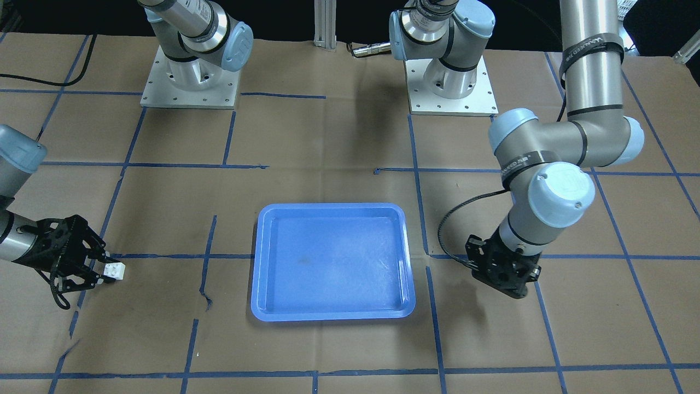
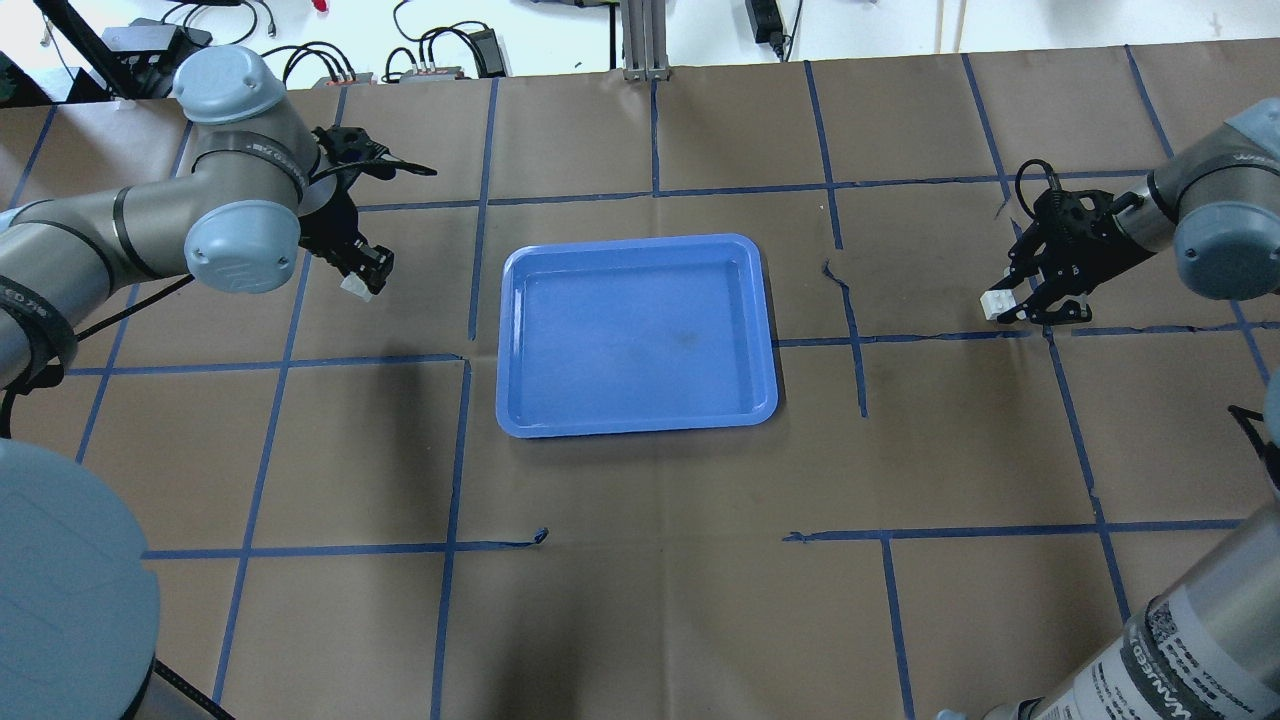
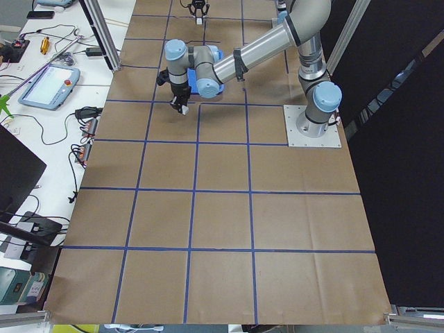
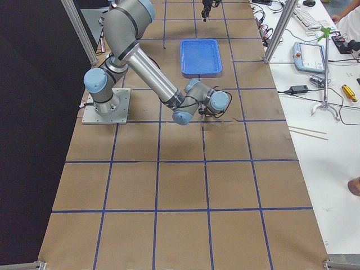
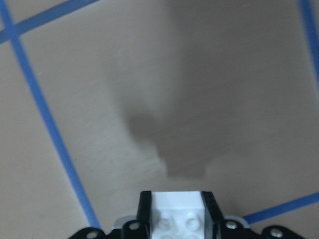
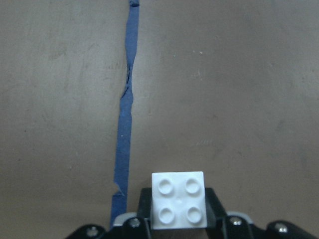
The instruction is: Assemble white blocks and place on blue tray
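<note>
Overhead exterior view: the large shallow rectangular blue plastic tray (image 2: pixel 637 243) is located at the middle of the paper-covered desk (image 2: pixel 640 560). One small white plastic studded brick (image 2: pixel 997 303) is clamped between the jaws of the right gripper (image 2: pixel 1012 300), toward the desk's right edge. The second white brick (image 2: pixel 354 287) is clamped by the left gripper (image 2: pixel 362 275), toward the left edge. Both bricks are held well apart from the tray.

Even overhead light, soft shadows, blurred left wrist view
</note>
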`<state>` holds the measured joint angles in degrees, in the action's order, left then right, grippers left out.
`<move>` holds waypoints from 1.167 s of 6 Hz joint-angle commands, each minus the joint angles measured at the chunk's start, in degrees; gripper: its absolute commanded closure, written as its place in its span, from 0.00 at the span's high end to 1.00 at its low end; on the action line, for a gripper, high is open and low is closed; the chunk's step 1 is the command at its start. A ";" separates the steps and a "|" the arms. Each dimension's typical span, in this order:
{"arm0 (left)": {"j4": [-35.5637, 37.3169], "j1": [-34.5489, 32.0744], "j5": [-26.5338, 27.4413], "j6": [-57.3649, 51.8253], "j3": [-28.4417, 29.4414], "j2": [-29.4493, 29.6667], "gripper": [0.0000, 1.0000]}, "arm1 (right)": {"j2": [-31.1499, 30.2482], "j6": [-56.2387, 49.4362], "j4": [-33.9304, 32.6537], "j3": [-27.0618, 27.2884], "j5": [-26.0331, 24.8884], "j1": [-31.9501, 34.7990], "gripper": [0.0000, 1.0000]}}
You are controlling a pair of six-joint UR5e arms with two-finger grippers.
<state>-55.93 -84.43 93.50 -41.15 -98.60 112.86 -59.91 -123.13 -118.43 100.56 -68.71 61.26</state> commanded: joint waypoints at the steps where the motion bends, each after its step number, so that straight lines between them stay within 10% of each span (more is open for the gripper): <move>1: 0.03 -7.99 0.28 -7.35 -3.24 -3.33 0.10 | -0.12 0.17 -0.13 -0.54 0.33 0.00 0.30; 7: 7.76 -21.80 1.95 -32.77 -8.02 -0.99 0.00 | -4.95 0.52 2.75 -2.91 6.63 1.22 0.26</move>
<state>-49.61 -103.39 95.53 -73.57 -106.70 110.15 -64.33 -122.67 -117.00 97.62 -64.65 62.09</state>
